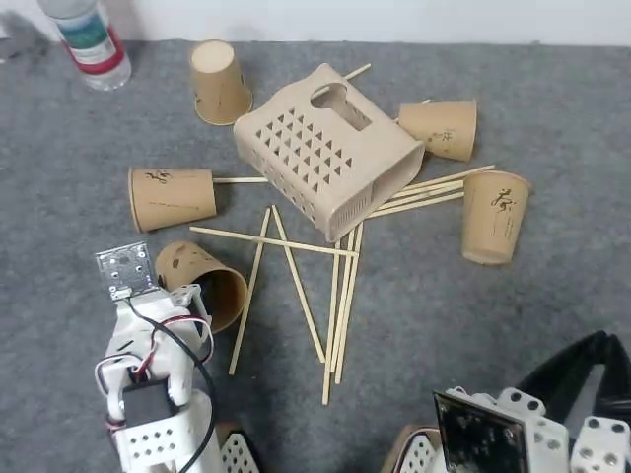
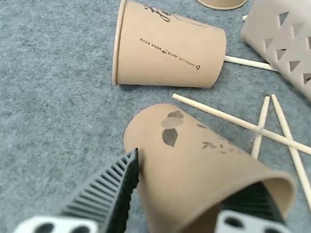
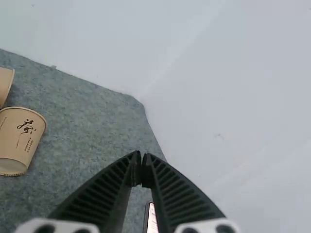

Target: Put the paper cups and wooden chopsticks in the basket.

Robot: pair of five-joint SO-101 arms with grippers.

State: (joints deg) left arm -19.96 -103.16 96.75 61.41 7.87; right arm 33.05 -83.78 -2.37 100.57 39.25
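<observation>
Right arm's black ribbed claw is pressed tip to tip, poised above the edge of the grey felt mat. Off to one side, a tan paper cup with black brush marks rests on that mat. Pale white walls rise beyond.

Several wooden chopsticks slip out of sight beneath the basket in the high view, where a plastic bottle loses its top to the upper edge and the right arm is cut off by the lower one. In the left wrist view the nearest paper cup runs out of the frame, a second cup hides one end of a chopstick, a third cup shows as a mere sliver, and the basket as one corner. In the right wrist view another cup is sliced by the frame's edge.
</observation>
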